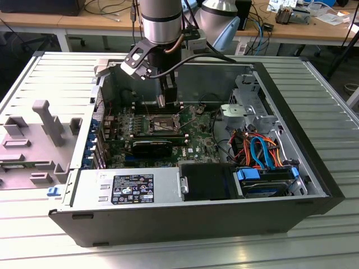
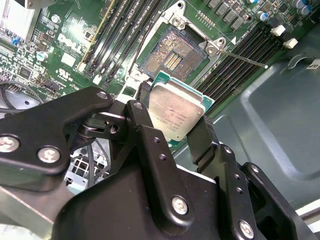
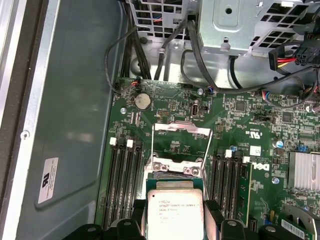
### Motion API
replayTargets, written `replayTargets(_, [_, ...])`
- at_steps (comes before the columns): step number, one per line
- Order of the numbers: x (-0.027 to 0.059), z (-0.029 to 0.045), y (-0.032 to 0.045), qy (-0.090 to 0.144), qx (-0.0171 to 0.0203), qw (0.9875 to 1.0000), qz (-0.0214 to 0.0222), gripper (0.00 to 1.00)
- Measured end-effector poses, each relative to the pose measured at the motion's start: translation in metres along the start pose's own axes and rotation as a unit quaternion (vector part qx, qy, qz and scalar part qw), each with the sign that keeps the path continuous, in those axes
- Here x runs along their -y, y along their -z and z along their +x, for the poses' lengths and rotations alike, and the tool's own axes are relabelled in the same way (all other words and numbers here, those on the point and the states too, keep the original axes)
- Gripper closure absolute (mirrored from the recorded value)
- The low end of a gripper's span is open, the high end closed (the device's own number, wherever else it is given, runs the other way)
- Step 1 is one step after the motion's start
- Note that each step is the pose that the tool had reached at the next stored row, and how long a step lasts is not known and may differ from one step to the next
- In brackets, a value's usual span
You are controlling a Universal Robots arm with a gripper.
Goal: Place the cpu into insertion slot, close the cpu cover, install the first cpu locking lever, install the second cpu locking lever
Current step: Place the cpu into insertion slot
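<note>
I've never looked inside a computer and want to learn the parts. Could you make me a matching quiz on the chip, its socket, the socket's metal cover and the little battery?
Things:
1. cpu
2. insertion slot
3. cpu cover
4. coin battery

States:
A. empty, contacts bare
B. round and silver, lying flat
C. held in the claw
D. swung open

Pairs: 1-C, 2-A, 3-D, 4-B

A ribbed silver metal table (image 1: 320, 101) is seen under even indoor light. Behind it, long wooden workbenches (image 1: 67, 21) are strewn with cables (image 1: 106, 8). Grey floor (image 1: 348, 75) is glimpsed at the exterior view's right.
</note>
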State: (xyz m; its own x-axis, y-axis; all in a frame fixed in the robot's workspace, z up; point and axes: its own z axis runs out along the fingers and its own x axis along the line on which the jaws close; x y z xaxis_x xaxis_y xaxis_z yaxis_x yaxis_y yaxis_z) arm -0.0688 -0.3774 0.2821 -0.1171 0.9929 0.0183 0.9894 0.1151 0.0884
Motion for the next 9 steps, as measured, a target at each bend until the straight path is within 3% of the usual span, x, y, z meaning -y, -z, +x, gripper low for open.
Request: replayTargets(9, [0.0000,0.0000,-0.0003,-0.014,0.0012,0.9999,-0.0002,0.45])
